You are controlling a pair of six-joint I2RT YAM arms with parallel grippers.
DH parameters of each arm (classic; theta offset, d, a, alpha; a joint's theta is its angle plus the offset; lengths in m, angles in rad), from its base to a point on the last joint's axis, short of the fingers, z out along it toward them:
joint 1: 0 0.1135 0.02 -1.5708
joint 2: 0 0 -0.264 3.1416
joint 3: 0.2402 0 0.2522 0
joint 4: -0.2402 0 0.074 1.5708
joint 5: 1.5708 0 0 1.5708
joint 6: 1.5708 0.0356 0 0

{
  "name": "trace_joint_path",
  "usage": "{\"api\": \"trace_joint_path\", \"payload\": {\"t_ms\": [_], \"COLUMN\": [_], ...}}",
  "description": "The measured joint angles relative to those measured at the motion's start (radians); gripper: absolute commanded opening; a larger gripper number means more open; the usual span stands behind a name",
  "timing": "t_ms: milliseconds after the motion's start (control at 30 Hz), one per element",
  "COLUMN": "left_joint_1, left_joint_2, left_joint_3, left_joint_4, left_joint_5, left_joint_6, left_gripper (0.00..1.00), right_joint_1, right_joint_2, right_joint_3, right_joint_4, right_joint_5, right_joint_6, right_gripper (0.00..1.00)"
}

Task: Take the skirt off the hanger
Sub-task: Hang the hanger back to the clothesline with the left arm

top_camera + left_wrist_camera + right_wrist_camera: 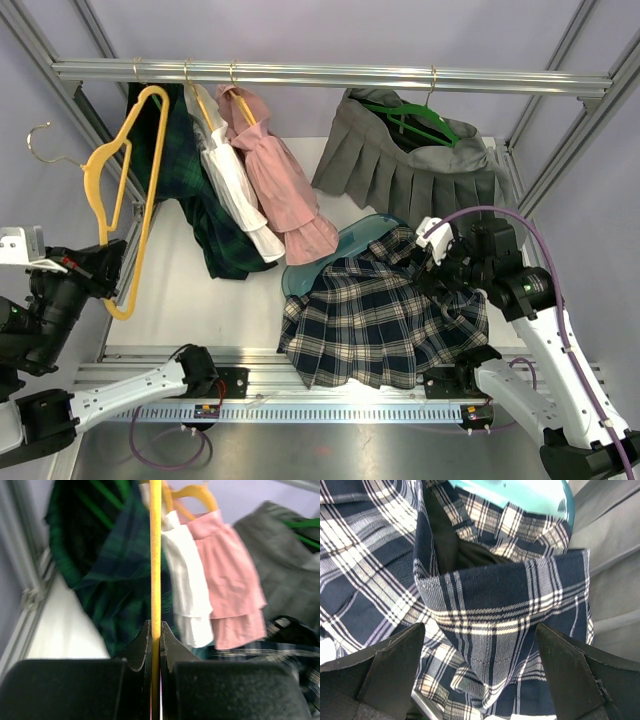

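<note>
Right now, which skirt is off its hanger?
The navy plaid skirt, heaped on the table beneath the open right fingers. The dark green skirt, white skirt, pink skirt and grey skirt all hang on hangers from the rail.

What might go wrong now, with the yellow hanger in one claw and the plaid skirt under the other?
1. The shut left gripper pinches only one thin bar of the hanger; it may twist or slip out.
2. The open right gripper hangs over the skirt; it may snag a fold and drag it.
3. The skirt reaches the near edge of the table and might slide off.
</note>
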Motion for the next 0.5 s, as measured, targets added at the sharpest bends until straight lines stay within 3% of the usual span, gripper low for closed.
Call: {"api": "trace_joint_path", "payload": {"t_ms": [267,500], "left_joint_1": [0.000,0.000], "left_joint_2": [0.110,0.174], "left_joint_3": [0.048,0.038], "left_joint_4": [-0.146,-0.130], "left_joint_5": [-0.214,-0.379], "left_joint_6": [-0.072,-0.048], "left_gripper": [0.00,0.00], "right_joint_1": [0.000,0.000], "right_joint_2": [0.013,0.014], "right_joint_3": [0.000,0.000], "right_joint_4": [0.051,0.084], "right_joint_5": [-0.023,-0.046], "right_joint_6": [0.013,0.035], "right_gripper": [0.99,0.99]}}
